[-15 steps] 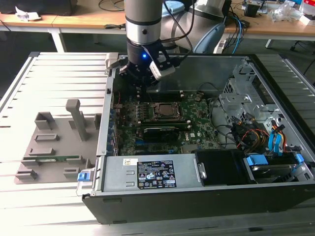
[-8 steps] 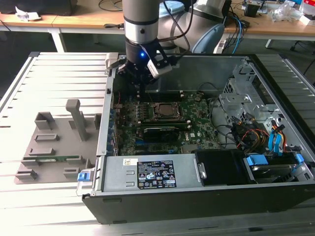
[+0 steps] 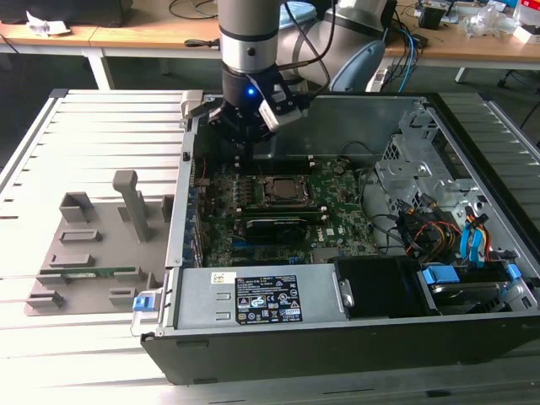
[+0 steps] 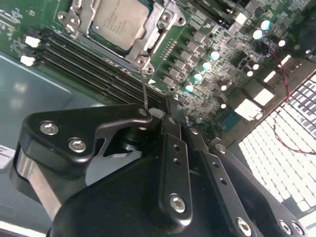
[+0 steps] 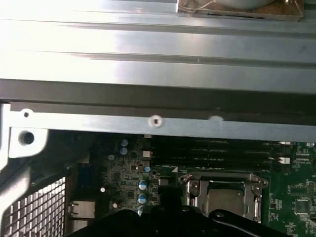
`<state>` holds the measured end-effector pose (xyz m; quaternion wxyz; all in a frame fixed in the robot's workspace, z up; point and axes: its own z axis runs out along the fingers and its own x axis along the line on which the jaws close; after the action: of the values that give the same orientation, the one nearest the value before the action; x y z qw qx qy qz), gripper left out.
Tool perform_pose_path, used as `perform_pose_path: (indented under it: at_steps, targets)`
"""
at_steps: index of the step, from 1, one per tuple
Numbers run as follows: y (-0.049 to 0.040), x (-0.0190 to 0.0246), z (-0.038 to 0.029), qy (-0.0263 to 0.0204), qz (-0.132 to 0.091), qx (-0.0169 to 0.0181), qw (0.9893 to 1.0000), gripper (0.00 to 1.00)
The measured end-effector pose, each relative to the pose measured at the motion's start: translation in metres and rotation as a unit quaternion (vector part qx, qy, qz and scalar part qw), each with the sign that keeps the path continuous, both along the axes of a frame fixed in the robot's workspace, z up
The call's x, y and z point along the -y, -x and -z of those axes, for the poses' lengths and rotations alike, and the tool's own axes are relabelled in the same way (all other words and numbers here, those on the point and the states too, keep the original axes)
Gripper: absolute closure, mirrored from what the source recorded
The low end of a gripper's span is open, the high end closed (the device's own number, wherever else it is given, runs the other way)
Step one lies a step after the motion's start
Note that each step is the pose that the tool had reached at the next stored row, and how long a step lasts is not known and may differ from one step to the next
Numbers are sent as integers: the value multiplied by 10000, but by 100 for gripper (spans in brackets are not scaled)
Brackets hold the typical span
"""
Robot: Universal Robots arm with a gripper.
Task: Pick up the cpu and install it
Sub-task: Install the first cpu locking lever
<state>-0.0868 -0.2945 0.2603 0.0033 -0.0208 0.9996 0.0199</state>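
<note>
The cpu [image 4: 117,19] sits seated in the motherboard socket [image 3: 287,192], silver top showing, metal socket frame [image 4: 157,29] around it and a thin lever wire [image 4: 144,88] running from the frame's corner toward the gripper; in the first wrist view the cpu [image 5: 224,200] lies inside the frame, partly hidden by the dark gripper body; long black memory slots [image 4: 84,69] run just beside the socket; green motherboard [image 3: 337,219] with round capacitors [image 4: 213,55] spreads around the socket; gripper [image 3: 245,135] hangs inside the open computer case [image 3: 472,337] near the socket, above the board's rear edge, holding nothing visible; its fingers are pressed together; a black card [image 3: 283,226] lies just beside the socket toward the case front; grey fixture tray [image 3: 93,253] rests well apart from the socket, outside the case on the exterior view's left, on the slatted metal table [image 3: 84,126].
</note>
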Motion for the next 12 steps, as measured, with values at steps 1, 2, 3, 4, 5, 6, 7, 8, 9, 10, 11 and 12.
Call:
perform_pose_path:
  at_steps: [1, 2, 3, 4, 5, 6, 7, 8, 9, 10, 11, 12]
  targets:
    - [-49, -1, 1, 0, -2, -1, 10000, 89]
    - [-84, -1, 1, 0, -3, -2, 10000, 89]
    - [-98, -1, 2, 0, -3, -2, 10000, 89]
    - [-110, -1, 2, 0, -3, -2, 10000, 89]
    - [-130, -1, 2, 0, -4, -2, 10000, 89]
    - [-147, -1, 5, -1, -4, -2, 10000, 89]
    - [-166, -2, 7, 0, -4, -3, 10000, 89]
    - [-188, -1, 8, 1, -5, -3, 10000, 89]
    - [-211, -2, 9, 2, -5, -3, 10000, 89]
    - [-236, -2, 10, 3, -4, -4, 10000, 89]
    - [-259, -2, 14, 3, -5, -5, 10000, 89]
    - [-277, -2, 16, 3, -5, -6, 10000, 89]
